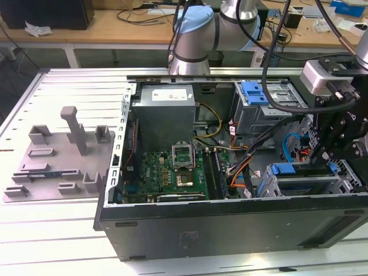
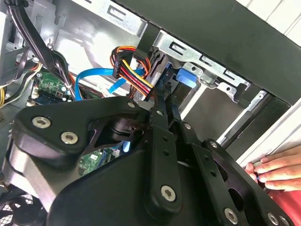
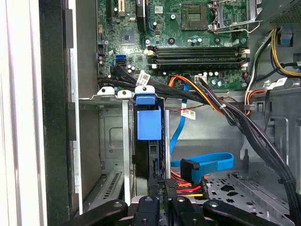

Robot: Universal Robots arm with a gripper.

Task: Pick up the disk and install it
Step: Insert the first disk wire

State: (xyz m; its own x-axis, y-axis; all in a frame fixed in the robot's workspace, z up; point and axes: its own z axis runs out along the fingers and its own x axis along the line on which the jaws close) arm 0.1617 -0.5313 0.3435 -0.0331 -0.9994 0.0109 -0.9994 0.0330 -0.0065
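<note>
Gripper (image 3: 162, 192): fingers drawn narrow, pinching the near edge of the disk (image 3: 148, 123). The disk stands on edge just ahead of the fingertips, within a slot of the grey drive cage (image 3: 111, 141). Coloured power cable (image 3: 188, 186) lies just beside the fingers; motherboard (image 3: 188, 42) lies beyond the cage.

No readable print (white cable tags (image 3: 188, 113) and motherboard sticker (image 3: 158, 9) too small)

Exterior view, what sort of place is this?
Likely a robotics lab or workshop: an open computer case on a slatted metal table, a robot arm over it, a cable-strewn wooden bench behind.
</note>
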